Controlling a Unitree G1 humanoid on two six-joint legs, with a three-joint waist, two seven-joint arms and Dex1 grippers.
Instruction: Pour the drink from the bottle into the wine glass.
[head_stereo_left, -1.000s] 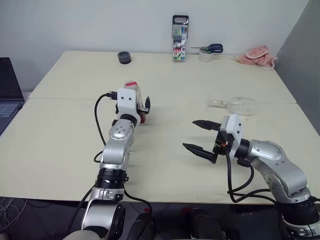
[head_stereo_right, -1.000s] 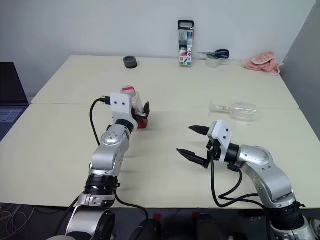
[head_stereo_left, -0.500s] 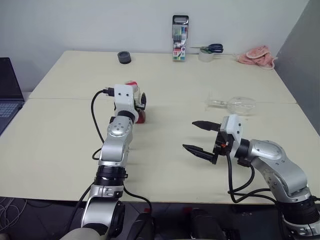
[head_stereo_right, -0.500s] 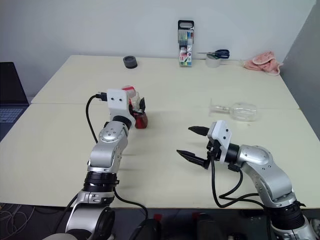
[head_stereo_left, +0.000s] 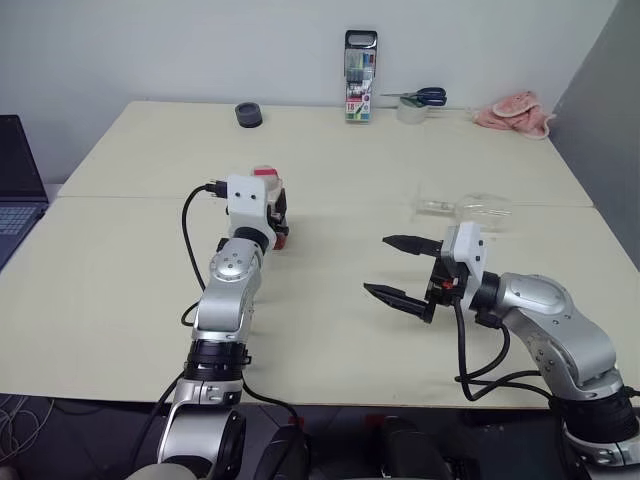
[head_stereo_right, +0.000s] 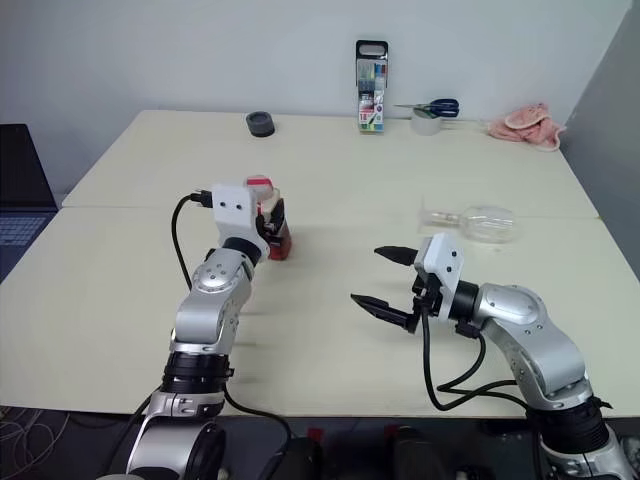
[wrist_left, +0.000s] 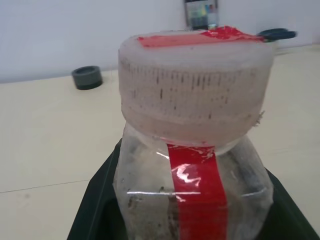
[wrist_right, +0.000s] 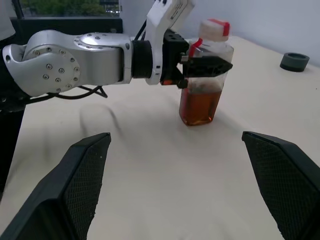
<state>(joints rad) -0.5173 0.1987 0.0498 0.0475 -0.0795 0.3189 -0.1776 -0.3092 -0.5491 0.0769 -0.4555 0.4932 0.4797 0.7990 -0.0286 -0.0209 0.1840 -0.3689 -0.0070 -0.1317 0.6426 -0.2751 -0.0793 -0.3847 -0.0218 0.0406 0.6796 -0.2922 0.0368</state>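
The bottle (wrist_left: 195, 100) stands upright on the cream table (head_stereo_left: 330, 330), clear plastic with a red label stripe and a red-and-white cap. The amber drink (wrist_right: 200, 107) fills its lower part. My left gripper (wrist_right: 207, 64) is shut on the bottle's upper body, just under the cap, with a black finger on each side. The wine glass (head_stereo_left: 470, 207) lies on its side to the right, its stem pointing left. My right gripper (head_stereo_left: 378, 265) hovers open in front of the glass, with nothing between its fingers, and it faces the bottle.
A tall marker-pen case (head_stereo_left: 360, 75) stands at the table's far edge. Near it are a black tape roll (head_stereo_left: 248, 114), scissors on a white roll (head_stereo_left: 415, 100) and a pink cloth (head_stereo_left: 515, 110). A laptop (head_stereo_left: 15, 190) sits at the left edge.
My left gripper's fingers have closed from wide open onto the bottle. The right gripper stays open in about the same place, and the glass has not moved.
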